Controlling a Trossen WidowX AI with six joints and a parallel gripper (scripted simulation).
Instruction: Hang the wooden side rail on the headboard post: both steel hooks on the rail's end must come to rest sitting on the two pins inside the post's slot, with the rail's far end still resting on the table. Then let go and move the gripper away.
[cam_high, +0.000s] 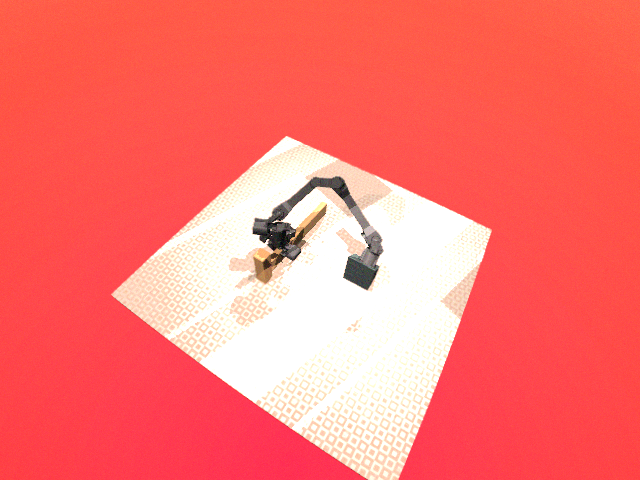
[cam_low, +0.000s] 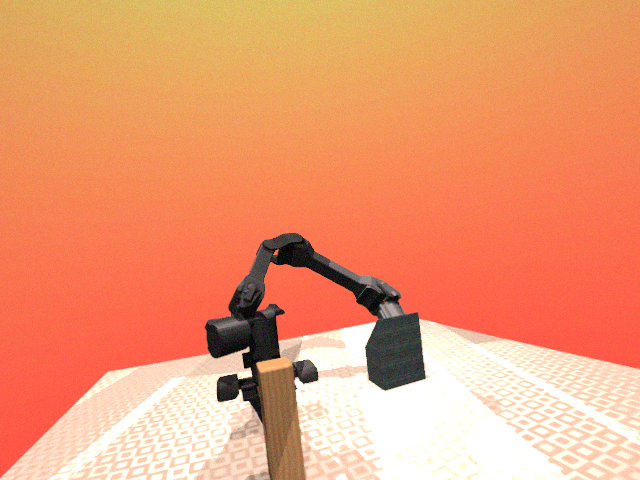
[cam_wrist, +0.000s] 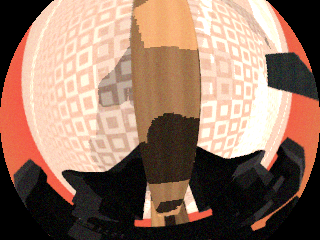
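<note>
The wooden side rail (cam_high: 311, 223) (cam_wrist: 167, 85) runs from the post towards the back of the table in the top view; its far end is low at the table. My gripper (cam_high: 281, 248) (cam_wrist: 162, 140) is shut on the rail near its post end, with a finger on each side. The headboard post (cam_high: 263, 268) (cam_low: 282, 423) stands upright just in front of the gripper and hides the fingertips in the exterior view. The rail's near end is close to the post. The steel hooks, the slot and the pins are hidden, so I cannot tell whether the hooks sit on the pins.
The arm's dark base block (cam_high: 360, 272) (cam_low: 397, 351) stands on the patterned table (cam_high: 356, 392) (cam_low: 465, 439), right of the rail and post. The arm (cam_high: 326, 182) (cam_low: 284, 241) arches high from the base over to the gripper.
</note>
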